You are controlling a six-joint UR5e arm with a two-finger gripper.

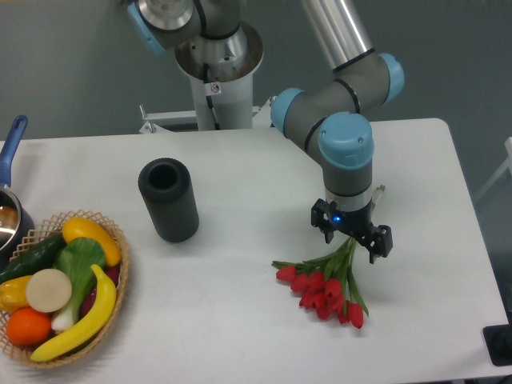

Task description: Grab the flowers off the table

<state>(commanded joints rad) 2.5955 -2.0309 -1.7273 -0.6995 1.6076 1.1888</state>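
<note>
The flowers, a bunch of red tulip buds on green stems, lie on the white table at the right of centre, buds toward the front. My gripper points straight down over the stems, one finger on each side of them. The fingers stand spread apart, so the gripper is open. The stem tips show again behind the wrist, near the table's right side. Whether the fingertips touch the tabletop I cannot tell.
A black upright cylinder stands left of centre. A wicker basket of fruit and vegetables sits at the front left corner. A pot with a blue handle pokes in at the left edge. The robot base stands behind the table.
</note>
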